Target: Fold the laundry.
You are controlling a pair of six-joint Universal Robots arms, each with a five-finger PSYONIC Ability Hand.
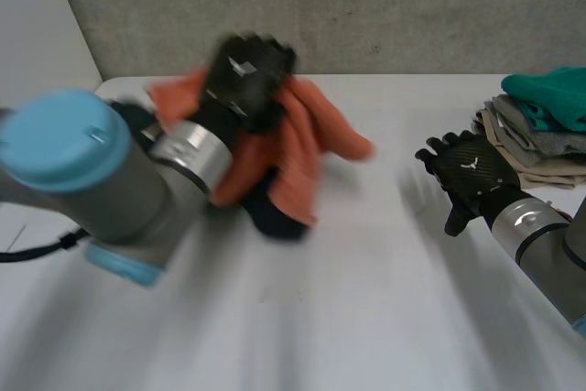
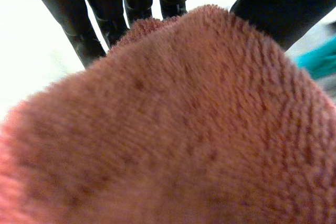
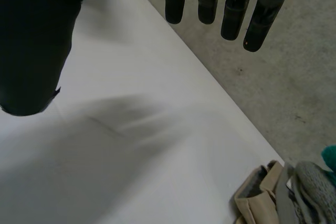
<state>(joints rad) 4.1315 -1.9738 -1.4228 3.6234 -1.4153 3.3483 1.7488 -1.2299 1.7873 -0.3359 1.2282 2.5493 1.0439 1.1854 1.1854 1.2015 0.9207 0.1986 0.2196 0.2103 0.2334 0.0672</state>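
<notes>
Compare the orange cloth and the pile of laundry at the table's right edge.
The orange cloth hangs crumpled from the left hand; the pile lies on the table near the right hand. The orange cloth is one unfolded piece; the pile is several folded pieces, teal on top, grey and beige below. Both are fabric.

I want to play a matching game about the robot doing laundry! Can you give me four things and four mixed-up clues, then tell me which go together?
Things:
1. left hand
2. right hand
3. orange cloth
4. teal cloth

Clues:
A. lying on top of the folded pile
B. open and holding nothing, over the table
C. hanging bunched from a hand
D. gripping a cloth

Pairs: 1-D, 2-B, 3-C, 4-A.
</notes>
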